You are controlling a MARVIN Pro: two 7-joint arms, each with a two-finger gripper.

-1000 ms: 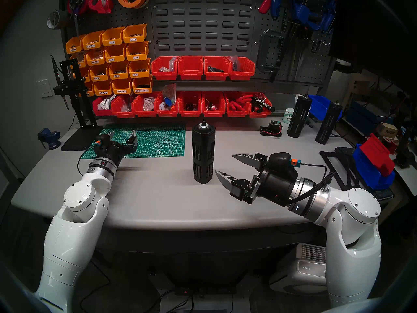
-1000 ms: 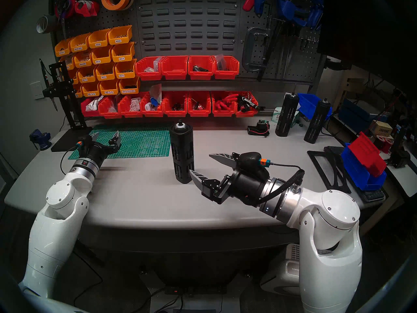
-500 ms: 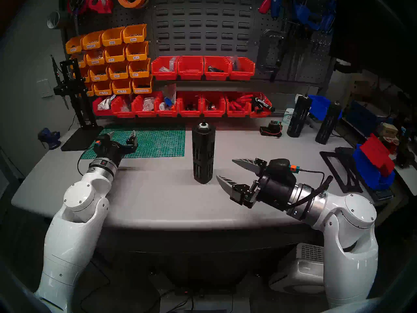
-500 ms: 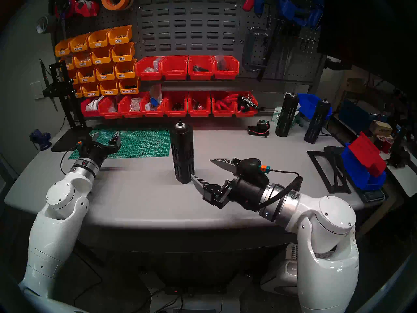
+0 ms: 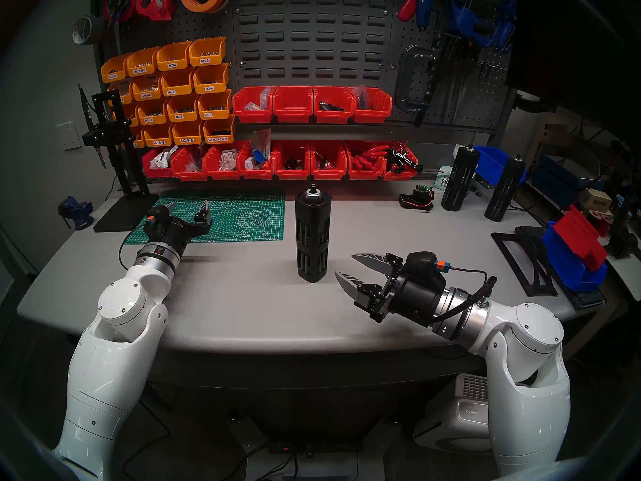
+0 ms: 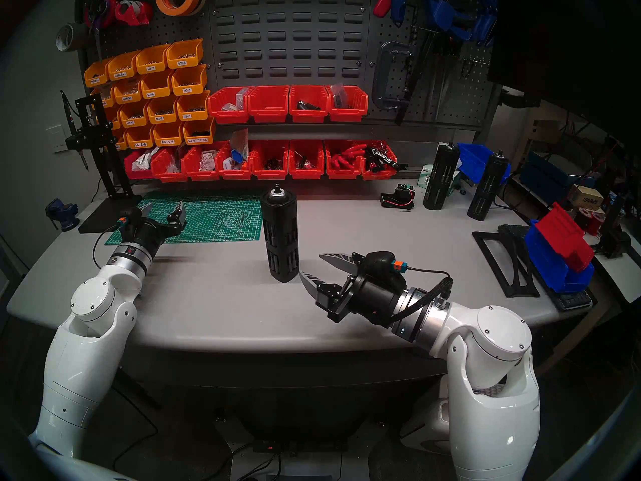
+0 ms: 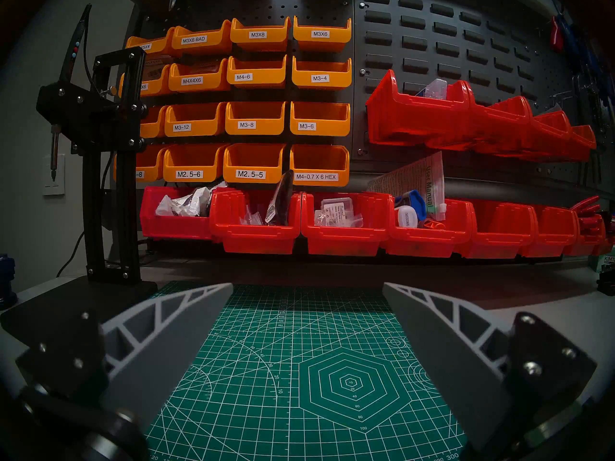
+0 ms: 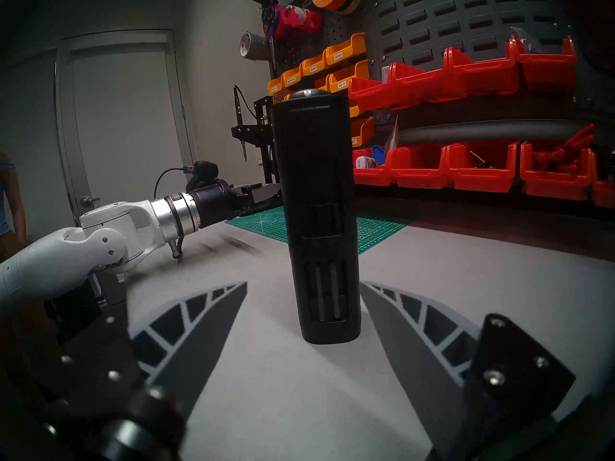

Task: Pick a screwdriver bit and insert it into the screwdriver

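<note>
The screwdriver (image 5: 313,234) is a tall black slotted cylinder standing upright mid-table, also seen in the other head view (image 6: 280,235). A short dark stub sticks up from its silver-ringed top (image 5: 313,187). In the right wrist view, thin dark rods (image 8: 318,292) that look like screwdriver bits stand inside the lower slots of the screwdriver (image 8: 316,184). My right gripper (image 5: 344,264) hangs low and open just right of its base, empty and not touching it. My left gripper (image 5: 189,203) rests open and empty over the green cutting mat (image 7: 299,367).
Two more black cylinders (image 5: 458,178) (image 5: 503,188) stand at the back right beside a small black device (image 5: 416,199). Red bins (image 5: 312,161) line the back wall. A black stand (image 5: 114,150) is far left, and blue and red bins (image 5: 575,254) are far right.
My right gripper has sunk toward the table and drawn slightly back, its fingers a little closer together. The left arm and the screwdriver have not moved.
</note>
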